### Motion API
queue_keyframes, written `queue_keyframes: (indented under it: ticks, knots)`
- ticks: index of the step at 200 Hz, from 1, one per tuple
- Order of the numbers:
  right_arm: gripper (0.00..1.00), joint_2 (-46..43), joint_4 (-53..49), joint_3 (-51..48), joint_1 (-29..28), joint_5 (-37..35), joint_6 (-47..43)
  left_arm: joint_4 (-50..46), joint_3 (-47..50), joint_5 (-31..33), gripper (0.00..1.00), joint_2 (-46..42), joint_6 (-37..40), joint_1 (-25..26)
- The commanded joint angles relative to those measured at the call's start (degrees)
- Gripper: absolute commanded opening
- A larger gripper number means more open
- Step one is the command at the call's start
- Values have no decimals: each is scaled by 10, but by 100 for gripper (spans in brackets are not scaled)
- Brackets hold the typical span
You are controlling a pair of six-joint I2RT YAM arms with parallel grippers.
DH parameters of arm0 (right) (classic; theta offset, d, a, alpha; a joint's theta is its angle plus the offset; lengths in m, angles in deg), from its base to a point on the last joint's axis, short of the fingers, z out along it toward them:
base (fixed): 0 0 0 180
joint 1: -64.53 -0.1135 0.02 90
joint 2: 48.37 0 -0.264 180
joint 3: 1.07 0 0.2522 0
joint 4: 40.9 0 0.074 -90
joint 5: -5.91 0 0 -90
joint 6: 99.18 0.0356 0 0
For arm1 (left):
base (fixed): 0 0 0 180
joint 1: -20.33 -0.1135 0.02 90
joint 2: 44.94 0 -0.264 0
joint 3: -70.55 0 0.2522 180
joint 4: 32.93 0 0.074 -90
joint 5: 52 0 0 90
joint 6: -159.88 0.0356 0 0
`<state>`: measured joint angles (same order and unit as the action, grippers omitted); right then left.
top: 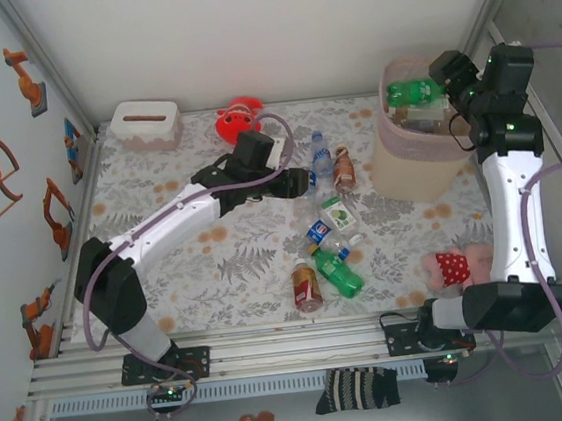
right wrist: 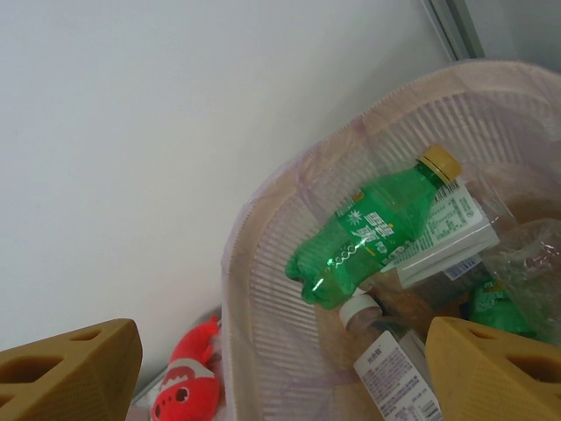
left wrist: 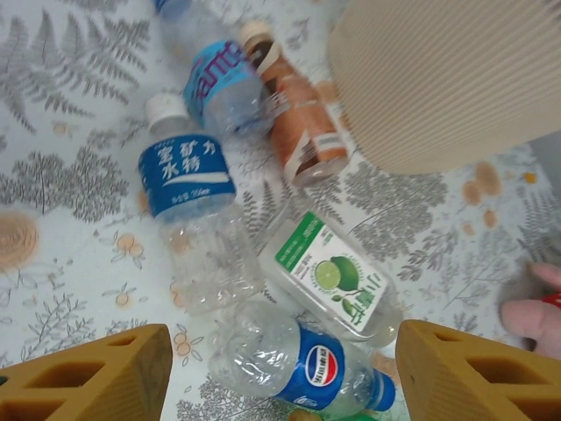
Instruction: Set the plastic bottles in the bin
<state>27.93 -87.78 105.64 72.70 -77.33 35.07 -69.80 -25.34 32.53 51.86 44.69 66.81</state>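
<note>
Several plastic bottles lie loose mid-table: a blue-labelled water bottle point(left wrist: 188, 175), a second blue-labelled one point(left wrist: 219, 83), a brown one point(left wrist: 294, 114), a lime-labelled one point(left wrist: 337, 281) and a Pepsi bottle point(left wrist: 307, 364). Nearer the front lie a green bottle point(top: 338, 275) and a red-labelled one point(top: 306, 285). My left gripper point(left wrist: 280, 386) point(top: 303, 180) hovers open just left of the blue-labelled bottles, holding nothing. The pale pink bin point(top: 420, 141) stands at the far right. My right gripper point(right wrist: 280, 377) point(top: 447, 87) is open above its rim point(right wrist: 263, 263). Inside, a green bottle point(right wrist: 372, 232) rests on other bottles.
A white tissue box point(top: 144, 122) and a red plush toy point(top: 239, 122) sit along the far edge. A pink plush with a red patch point(top: 455, 266) lies beside the right arm. The bin's wall point(left wrist: 438, 79) is close to the brown bottle.
</note>
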Motion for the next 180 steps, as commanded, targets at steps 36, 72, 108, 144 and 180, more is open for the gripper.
queue_keyframes:
  ticks: [36, 72, 108, 144, 180]
  knots:
    - [83, -18, -16, -9, -2, -8, -26, -79, -59, -10, 72, 87, -56, 2]
    - [83, -19, -18, -9, -3, -8, -27, -102, -95, -22, 74, 144, -61, 4]
    - [83, -21, -20, -6, -3, -10, -31, -129, -136, 1, 78, 192, -46, 4]
    - [83, -24, -23, -5, -2, -12, -37, -150, -175, 16, 80, 235, -30, -1]
    - [83, -24, -24, -1, -3, -11, -37, -145, -184, 24, 77, 259, -24, -15]
